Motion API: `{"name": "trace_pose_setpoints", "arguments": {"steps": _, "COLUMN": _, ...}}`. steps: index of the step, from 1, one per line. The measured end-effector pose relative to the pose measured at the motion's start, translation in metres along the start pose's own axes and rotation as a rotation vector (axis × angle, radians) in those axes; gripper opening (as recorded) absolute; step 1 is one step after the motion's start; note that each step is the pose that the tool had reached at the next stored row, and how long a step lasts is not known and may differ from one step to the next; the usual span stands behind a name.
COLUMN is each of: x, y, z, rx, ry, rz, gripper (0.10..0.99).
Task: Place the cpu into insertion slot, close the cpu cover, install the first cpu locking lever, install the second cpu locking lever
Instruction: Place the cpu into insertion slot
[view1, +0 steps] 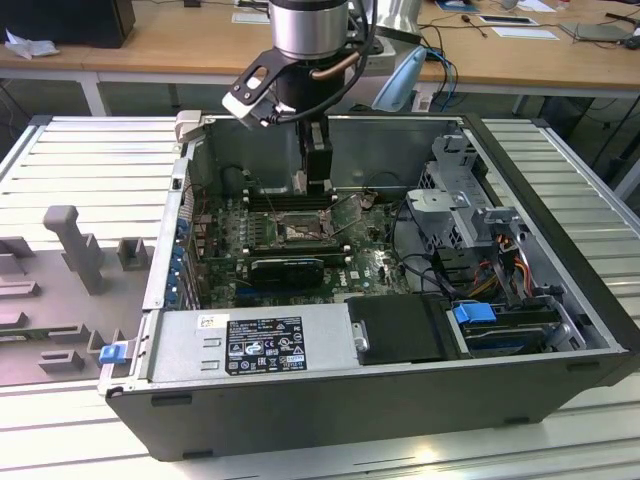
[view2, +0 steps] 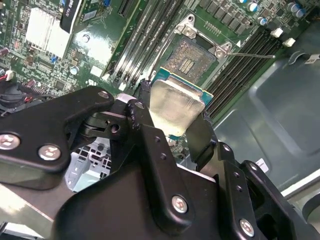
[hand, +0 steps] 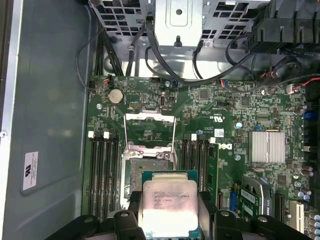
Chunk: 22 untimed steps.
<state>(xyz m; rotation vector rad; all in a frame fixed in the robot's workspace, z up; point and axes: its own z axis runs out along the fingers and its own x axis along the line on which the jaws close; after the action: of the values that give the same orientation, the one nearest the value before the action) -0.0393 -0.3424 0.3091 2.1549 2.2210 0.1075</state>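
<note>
Jaws clamp cpu (view2: 175, 107) (opposite edges) near insertion slot (view2: 187, 57).

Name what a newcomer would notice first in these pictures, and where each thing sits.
The hand grips a silver-grey square chip by its edges over the green circuit board. Close by lies the empty socket, its metal cover folded open. In the exterior view, the arm reaches down into an open computer case.

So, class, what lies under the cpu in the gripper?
The cpu, gripped by the gripper, hangs over the open insertion slot; its tan pin field shows beyond the chip. The slot's part behind the chip is covered.
</note>
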Motion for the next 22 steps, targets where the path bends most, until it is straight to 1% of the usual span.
{"name": "trace_pose_setpoints", "arguments": {"steps": 2, "x": 0.0, "y": -0.0003, "z": 0.0027, "rx": 0.0, "ry": -0.0004, "rz": 0.0, "gripper": 0.529}}
{"name": "trace_pose_setpoints", "arguments": {"steps": 7, "x": -0.0002, "y": -0.0013, "z": 0.012, "rx": 0.0, "ry": -0.0005, "rz": 0.0, "gripper": 0.529}}
{"name": "trace_pose_setpoints", "arguments": {"steps": 12, "x": -0.0003, "y": -0.0023, "z": 0.0247, "rx": 0.0, "ry": -0.0004, "rz": 0.0, "gripper": 0.529}}
{"name": "trace_pose_setpoints", "arguments": {"steps": 14, "x": -0.0004, "y": -0.0026, "z": 0.028, "rx": 0.0, "ry": -0.0004, "rz": 0.0, "gripper": 0.529}}
{"name": "trace_pose_setpoints", "arguments": {"steps": 15, "x": -0.0004, "y": -0.0028, "z": 0.0311, "rx": 0.0, "ry": -0.0004, "rz": 0.0, "gripper": 0.529}}
{"name": "trace_pose_setpoints", "arguments": {"steps": 17, "x": -0.0003, "y": -0.0034, "z": 0.0341, "rx": 0.0, "ry": -0.0005, "rz": 0.0, "gripper": 0.529}}
{"name": "trace_pose_setpoints", "arguments": {"steps": 18, "x": -0.0003, "y": -0.0039, "z": 0.0382, "rx": 0.0, "ry": -0.0004, "rz": 0.0, "gripper": 0.529}}
{"name": "trace_pose_setpoints", "arguments": {"steps": 20, "x": -0.0001, "y": -0.0044, "z": 0.0418, "rx": 0.0, "ry": -0.0003, "rz": 0.0, "gripper": 0.529}}
{"name": "trace_pose_setpoints", "arguments": {"steps": 22, "x": 0.0012, "y": -0.0052, "z": 0.049, "rx": 0.0, "ry": -0.0004, "rz": 0.0, "gripper": 0.529}}
